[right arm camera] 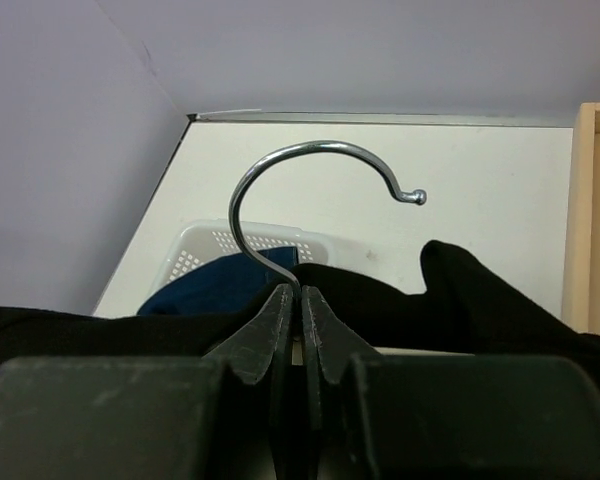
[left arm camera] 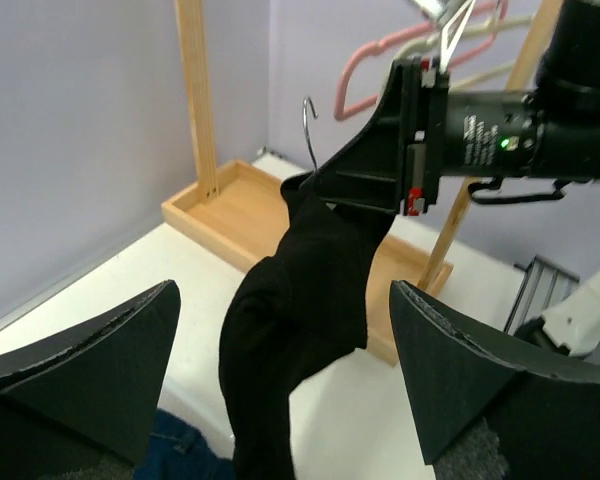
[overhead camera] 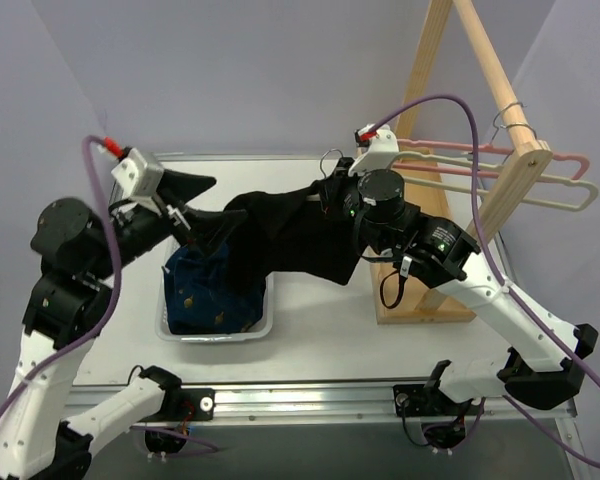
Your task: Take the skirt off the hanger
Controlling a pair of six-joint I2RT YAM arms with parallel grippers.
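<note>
The black skirt (overhead camera: pixel 280 240) hangs on the hanger, whose metal hook (overhead camera: pixel 330 158) sticks up above it; the cream body is almost wholly hidden under the cloth. My right gripper (overhead camera: pixel 335 200) is shut on the hanger's hook stem (right arm camera: pixel 300 285) and holds it above the table. The hook (right arm camera: pixel 320 160) curves up from the shut fingers, with the skirt (right arm camera: pixel 460 290) draped behind. My left gripper (overhead camera: pixel 185 218) is wide open at the skirt's left end. In the left wrist view the skirt (left arm camera: pixel 300 330) hangs between the spread fingers (left arm camera: pixel 90 370), touching neither.
A white basket (overhead camera: pixel 265 325) with a blue denim garment (overhead camera: pixel 205 295) sits below the skirt's left part. A wooden rack (overhead camera: pixel 425 300) stands at the right, with a pink hanger (overhead camera: pixel 570 160) and a cream one (overhead camera: pixel 555 203) on its rail.
</note>
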